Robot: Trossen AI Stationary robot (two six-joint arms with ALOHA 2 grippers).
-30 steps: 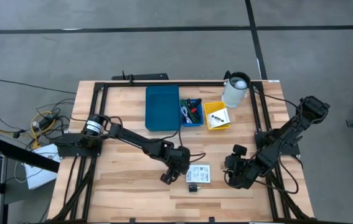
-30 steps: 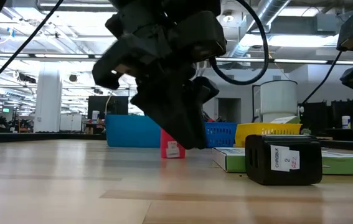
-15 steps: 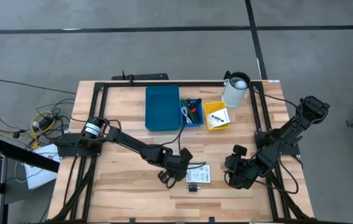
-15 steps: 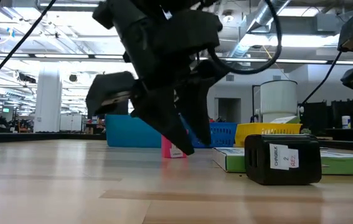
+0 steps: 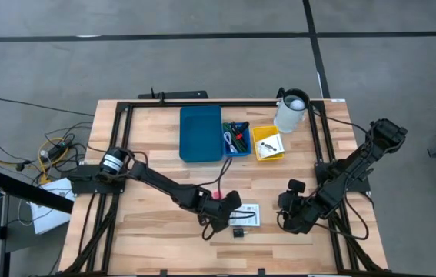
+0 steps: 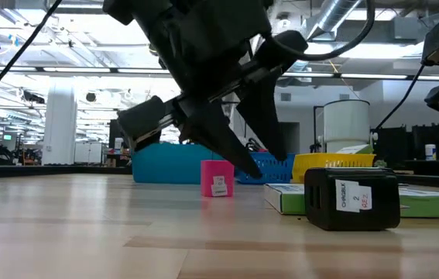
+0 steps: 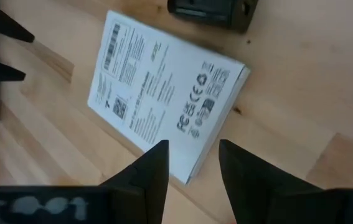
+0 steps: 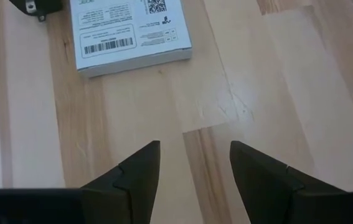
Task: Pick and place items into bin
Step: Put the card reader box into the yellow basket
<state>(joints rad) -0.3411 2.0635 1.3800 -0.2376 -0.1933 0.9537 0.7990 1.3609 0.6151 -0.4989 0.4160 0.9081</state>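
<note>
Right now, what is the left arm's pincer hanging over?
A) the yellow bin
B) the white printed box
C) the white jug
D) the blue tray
B: the left wrist view shows the left pincer with its fingers apart right above an edge of the white printed box, and the high view puts that pincer beside the same box, far from the bins and the jug.

The left gripper (image 5: pixel 221 223) hangs low over the white card (image 5: pixel 246 215), hemmed by the pink piece (image 6: pixel 217 178) just behind and the black block (image 5: pixel 238 231) touching-close in front. Bare table (image 5: pixel 156 231) lies open to its left. Between card and right gripper (image 5: pixel 285 219) a narrow strip stays free.
</note>
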